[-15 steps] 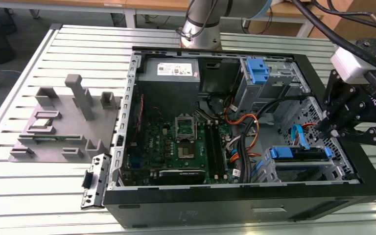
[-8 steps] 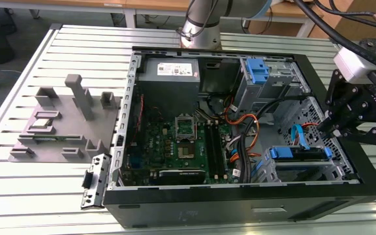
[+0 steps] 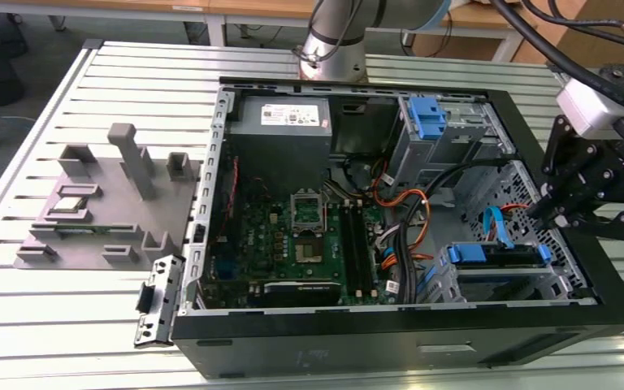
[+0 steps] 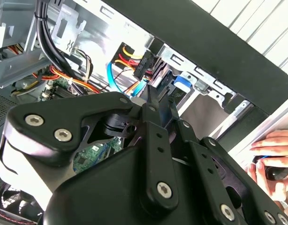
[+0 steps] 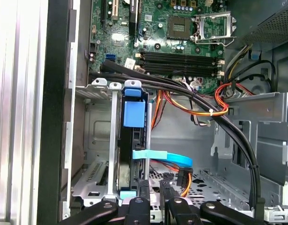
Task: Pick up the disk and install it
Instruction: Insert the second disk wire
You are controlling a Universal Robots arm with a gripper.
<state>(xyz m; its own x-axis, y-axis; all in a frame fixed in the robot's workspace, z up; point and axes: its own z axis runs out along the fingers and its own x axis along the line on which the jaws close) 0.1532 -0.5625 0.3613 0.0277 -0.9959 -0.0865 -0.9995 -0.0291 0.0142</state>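
Observation:
The disk sits on edge in the drive cage at the case's front corner, on the exterior view's right, with blue rails along its edges. In the first wrist view the disk stands in its slot, its blue rail tab at the end. My gripper hangs just above that cage, beside the case's side wall. Its black fingers stand close together with nothing between them. In the second wrist view the gripper points toward the cage and its cables.
A light blue flat cable and orange wires run beside the disk. The grey power supply and a blue latch are at the case's back. A grey fixture stands on the exterior view's left. A person's hand rests outside the case.

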